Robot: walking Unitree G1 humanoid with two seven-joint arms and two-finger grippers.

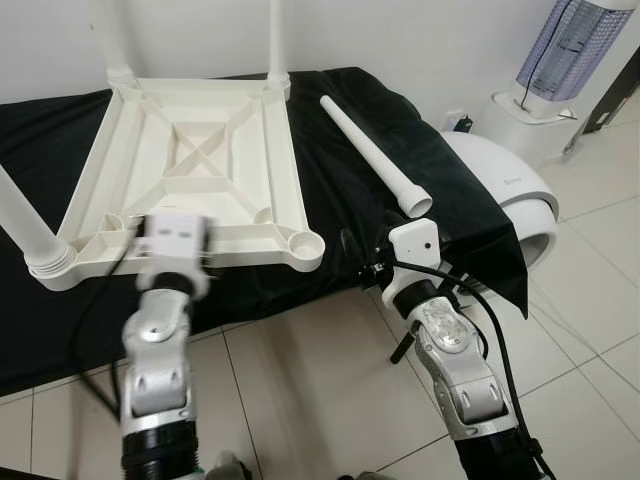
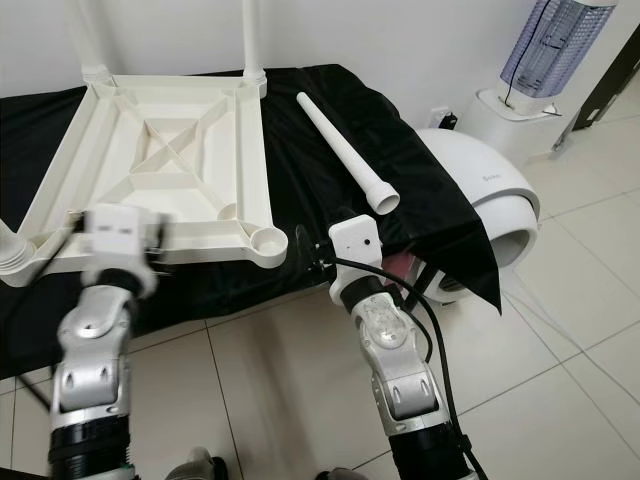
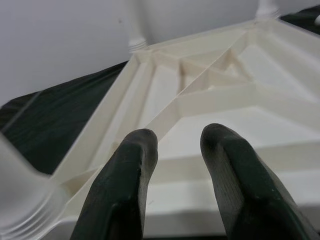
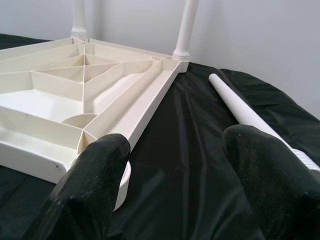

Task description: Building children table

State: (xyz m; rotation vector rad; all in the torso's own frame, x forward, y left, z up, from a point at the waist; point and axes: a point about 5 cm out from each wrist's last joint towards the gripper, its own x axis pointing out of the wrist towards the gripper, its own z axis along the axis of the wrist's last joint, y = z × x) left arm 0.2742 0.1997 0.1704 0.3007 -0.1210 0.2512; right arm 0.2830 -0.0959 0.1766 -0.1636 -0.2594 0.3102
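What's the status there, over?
Both grippers open, empty: left gripper at tabletop, right gripper near loose leg. One socket unfilled. Nothing blocking.

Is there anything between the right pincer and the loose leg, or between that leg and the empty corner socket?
Nothing visible blocks either path. The right pincer is open over bare black cloth, the loose leg lying just beyond it. The empty corner socket of the upturned tabletop sits beside the leg, only cloth between them.

Two silver, ribbed arms, left arm [image 1: 157, 360] and right arm [image 1: 458, 372], end in black cuffs, each topped by a white camera box, with black cables looping along the right one, and each gripper has two thick, matte black fingers [image 4: 265, 175]
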